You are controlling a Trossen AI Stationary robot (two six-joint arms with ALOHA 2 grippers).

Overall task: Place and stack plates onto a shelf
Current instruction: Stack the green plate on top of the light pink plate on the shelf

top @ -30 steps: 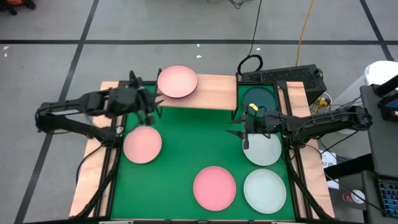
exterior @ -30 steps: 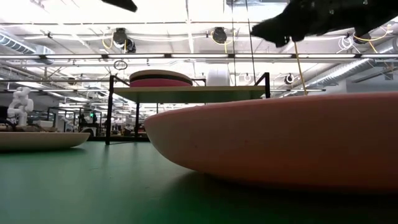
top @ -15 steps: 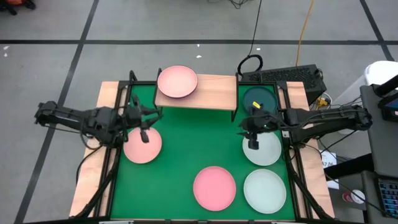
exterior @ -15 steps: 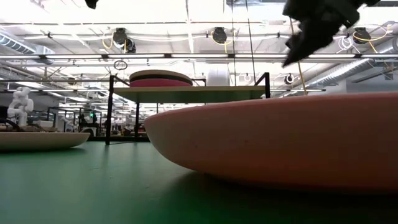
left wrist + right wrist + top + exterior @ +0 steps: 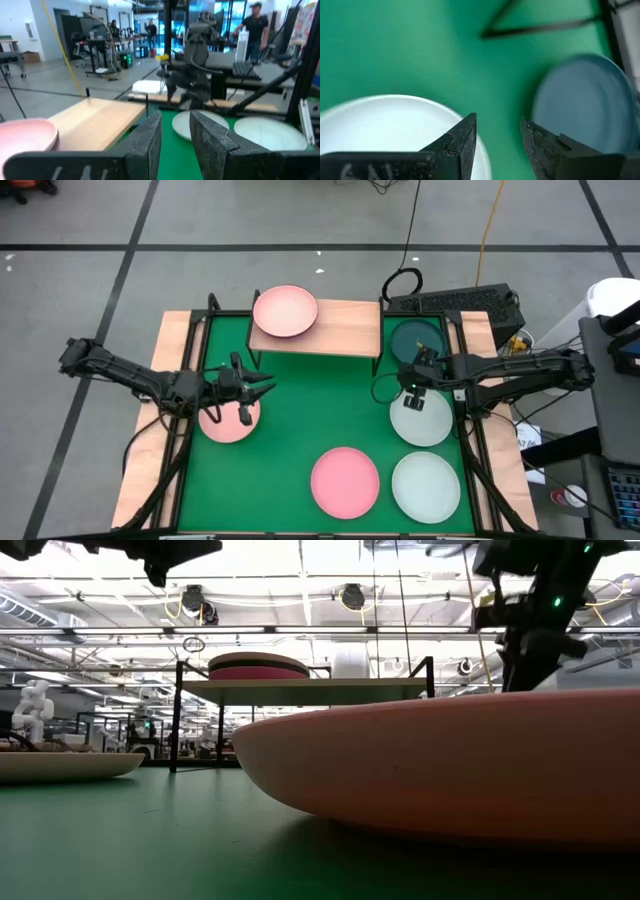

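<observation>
The shelf stands at the table's far edge on black legs and bears a stack of pink plates at its left end, also seen in the low view. On the green table lie a pale salmon plate, a pink plate, two mint-white plates and a dark teal plate. My left gripper hovers open over the salmon plate's far right rim and points level toward the right. My right gripper is open and points down above the far rim of the mint-white plate, beside the teal plate.
Black frame rails run along both table sides. A keyboard and cables lie beyond the far right corner. The shelf's right half is bare wood. Green table surface lies open between the two arms.
My left gripper has drawn back from the shelf toward the near edge and come down over the salmon plate. My right gripper has tipped from level to pointing down and has dropped toward the mint-white plate's far rim. No plate has moved.
</observation>
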